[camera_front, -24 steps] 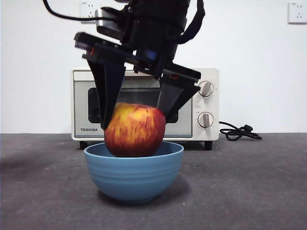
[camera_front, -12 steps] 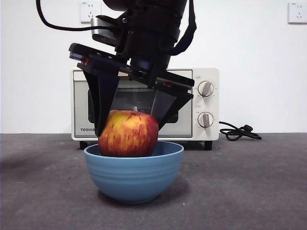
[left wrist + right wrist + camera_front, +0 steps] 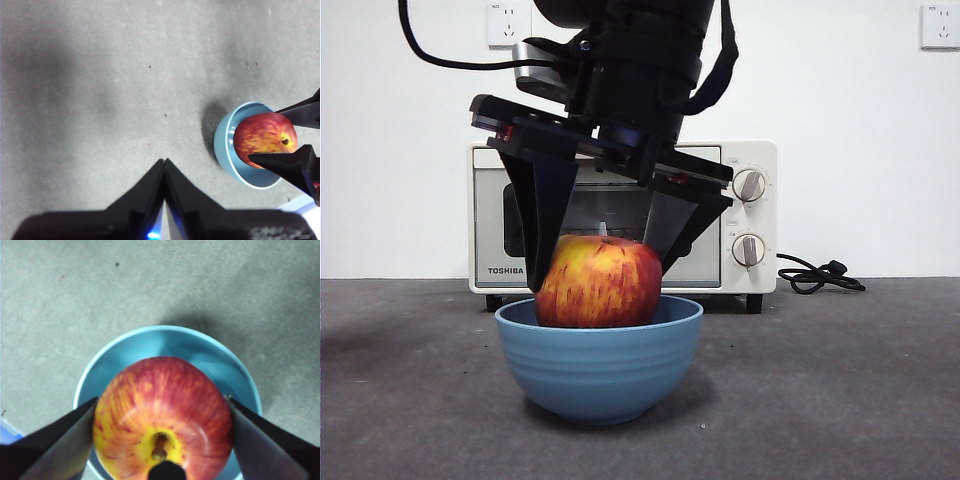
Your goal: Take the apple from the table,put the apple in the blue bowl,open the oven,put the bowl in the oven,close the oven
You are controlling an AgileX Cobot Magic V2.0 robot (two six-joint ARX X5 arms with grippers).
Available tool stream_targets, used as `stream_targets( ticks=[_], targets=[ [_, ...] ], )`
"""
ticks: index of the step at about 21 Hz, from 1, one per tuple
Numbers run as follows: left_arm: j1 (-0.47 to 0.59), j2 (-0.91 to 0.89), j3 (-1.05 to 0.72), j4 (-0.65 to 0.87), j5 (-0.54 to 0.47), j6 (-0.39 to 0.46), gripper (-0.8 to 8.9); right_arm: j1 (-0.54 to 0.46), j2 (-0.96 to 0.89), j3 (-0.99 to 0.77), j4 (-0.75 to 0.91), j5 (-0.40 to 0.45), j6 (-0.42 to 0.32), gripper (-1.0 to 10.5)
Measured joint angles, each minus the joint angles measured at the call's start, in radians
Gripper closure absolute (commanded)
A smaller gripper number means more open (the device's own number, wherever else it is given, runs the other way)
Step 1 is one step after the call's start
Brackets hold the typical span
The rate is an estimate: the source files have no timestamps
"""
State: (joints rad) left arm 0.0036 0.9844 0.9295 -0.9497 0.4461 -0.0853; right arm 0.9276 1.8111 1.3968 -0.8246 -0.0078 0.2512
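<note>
Over the deep matte blue bowl (image 3: 599, 355), the right gripper (image 3: 161, 430) flanks the streaked red apple (image 3: 599, 283) (partly inside); I cannot tell whether its jaws still pinch. Placing looks nearly done; next it must lift clear.

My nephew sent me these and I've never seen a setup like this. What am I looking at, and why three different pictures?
It is a two-armed robot at a table, seen by three cameras at one moment. The front view looks level across the table; the other two cameras sit on the arms' wrists. The right gripper hangs over a blue bowl with an apple between its jaws; the apple is mostly above the bowl's rim. Whether the jaws grip it or have just let go is unclear. The left gripper waits, shut, above bare table. Behind stands a small oven, door closed.
</note>
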Motion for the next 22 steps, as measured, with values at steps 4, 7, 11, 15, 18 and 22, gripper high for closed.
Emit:
stream_targets(
  ticks=[4, 7, 11, 15, 18, 22],
  targets=[
    [0.0, 0.0, 0.0, 0.0, 0.0, 0.001, 8.17, 0.0, 0.0, 0.0, -0.015, 0.0, 0.001, 3.7],
    [0.0, 0.0, 0.0, -0.007, 0.0, 0.005, 8.17, 0.0, 0.0, 0.0, -0.013, 0.0, 0.004, 3.7],
    [0.0, 0.0, 0.0, 0.024, 0.003, 0.006, 8.17, 0.0, -0.007, 0.0, -0.017, 0.0, 0.003, 3.8],
    [0.0, 0.027, 0.018, 0.09, 0.023, 0.003, 8.18, 0.0, -0.112, 0.0, -0.07, 0.027, 0.008, 3.9],
    [-0.01, 0.103, 0.09, 0.108, 0.07, 0.002, 8.18, 0.0, -0.181, 0.0, -0.154, 0.14, 0.016, 5.8],
    [-0.058, 0.248, 0.222, 0.12, 0.071, -0.002, 8.18, -0.012, -0.241, 0.0, -0.191, 0.214, 0.018, 9.3]
  ],
)
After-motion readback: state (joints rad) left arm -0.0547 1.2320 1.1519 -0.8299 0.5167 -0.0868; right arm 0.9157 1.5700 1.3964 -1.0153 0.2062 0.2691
